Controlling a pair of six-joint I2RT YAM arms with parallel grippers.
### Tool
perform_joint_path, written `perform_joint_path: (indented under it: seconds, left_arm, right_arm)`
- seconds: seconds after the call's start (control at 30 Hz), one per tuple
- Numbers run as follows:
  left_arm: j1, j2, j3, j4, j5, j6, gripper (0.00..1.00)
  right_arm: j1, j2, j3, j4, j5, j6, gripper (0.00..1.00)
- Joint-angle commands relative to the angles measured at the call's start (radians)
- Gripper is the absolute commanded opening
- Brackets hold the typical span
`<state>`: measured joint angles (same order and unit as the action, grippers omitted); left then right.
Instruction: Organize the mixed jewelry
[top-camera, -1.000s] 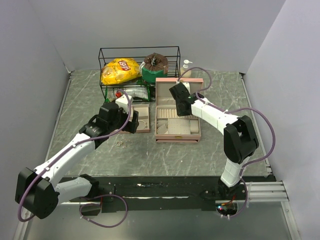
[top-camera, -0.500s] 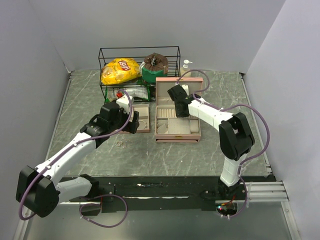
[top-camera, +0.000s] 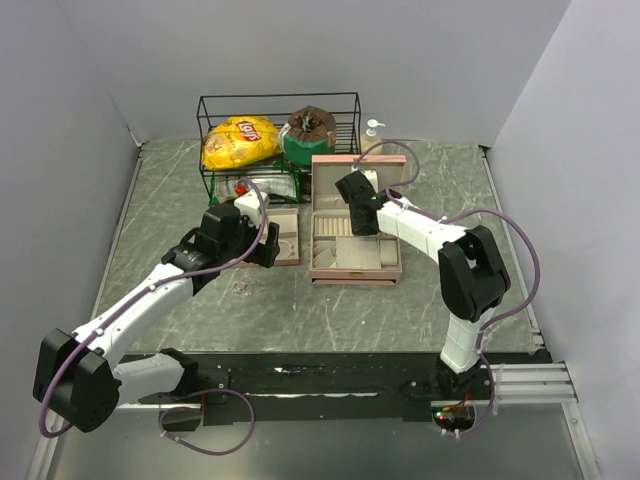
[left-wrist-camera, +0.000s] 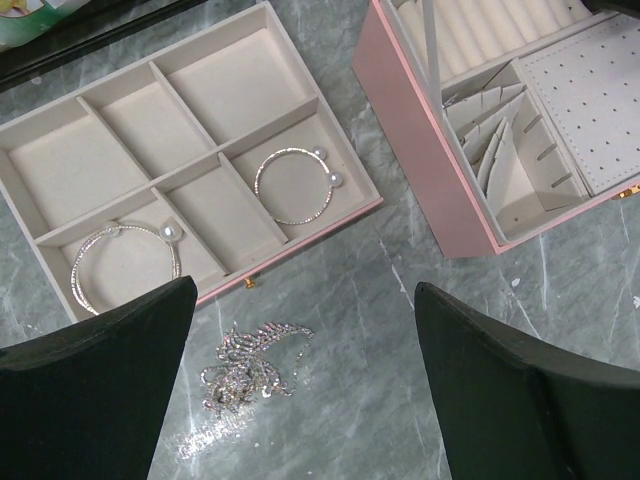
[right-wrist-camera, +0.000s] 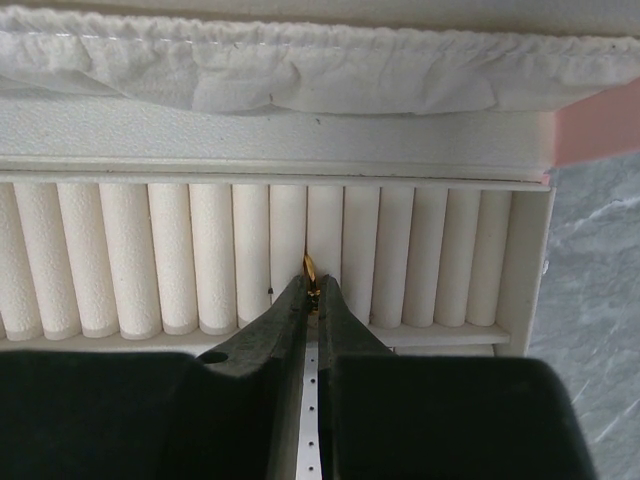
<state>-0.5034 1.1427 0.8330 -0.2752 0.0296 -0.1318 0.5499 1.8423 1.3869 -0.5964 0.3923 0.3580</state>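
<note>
Gold piece (right-wrist-camera: 309, 267), tiny, prob. a ring though too small to be sure, sits pinched at the tips of the right gripper (right-wrist-camera: 312, 288). The jaws are all but together on it. It pokes into the groove btw two ring rolls (right-wrist-camera: 180, 258) in the far part of the pink box (left-wrist-camera: 420, 190).

Rest of the mixed jewelry: a silver tangle (left-wrist-camera: 250, 358) lies loose on the table (left-wrist-camera: 400, 330), just near of the beige tray (left-wrist-camera: 240, 80). Two pearl-tipped hoops (left-wrist-camera: 295, 186) already lie in that tray, in the near-left and near-right compartments w/ a bare one between. Above the tangle hangs the left gripper (left-wrist-camera: 305, 330), jaws wide apart, holding nothing and not touching it.

Change: a sec ago the right wrist was slightly higher over the box. It has since come down & settled on the rolls, w/ hardly any shift in the last half sec. Left arm hasn't budged.

Reading: the right side has finished its approach and is at the seating step, so release looks due once the piece is wedged. The left side seems parked, waiting to take the tangle.
</note>
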Motion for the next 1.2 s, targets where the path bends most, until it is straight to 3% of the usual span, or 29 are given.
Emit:
perform_joint_path:
  seconds: [0.0, 0.2, 0.27, 0.37, 0.5, 0.63, 0.83, 1.17]
  left_arm:
    - [0.003, 0.000, 0.044, 0.011, 0.010, 0.014, 0.96]
    - [0.003, 0.003, 0.044, 0.013, 0.018, 0.011, 0.96]
    - [0.003, 0.003, 0.044, 0.013, 0.024, 0.009, 0.96]
    - [0.003, 0.005, 0.046, 0.011, 0.030, 0.009, 0.96]
    - [0.003, 0.002, 0.045, 0.010, 0.030, 0.009, 0.96]
    - [0.003, -0.004, 0.040, 0.010, 0.018, 0.011, 0.96]
    - [0.003, 0.012, 0.046, 0.007, 0.033, 0.012, 0.96]
    - [0.003, 0.020, 0.048, 0.004, 0.035, 0.017, 0.96]
  right_arm:
    - [-0.007, -0.070, -0.045, 0.041, -0.001, 0.019, 0.13]
    - [-0.007, -0.167, -0.068, 0.069, 0.011, 0.018, 0.23]
    - [-0.007, -0.189, -0.078, 0.081, 0.007, 0.013, 0.33]
    - [-0.007, -0.183, -0.081, 0.078, 0.007, 0.010, 0.38]
    - [-0.007, -0.147, -0.071, 0.067, 0.005, 0.019, 0.37]
    - [-0.007, -0.146, -0.100, 0.099, -0.016, 0.030, 0.22]
    - [-0.007, -0.109, -0.092, 0.095, -0.020, 0.038, 0.14]
    - [-0.008, -0.048, -0.071, 0.099, -0.007, 0.038, 0.10]
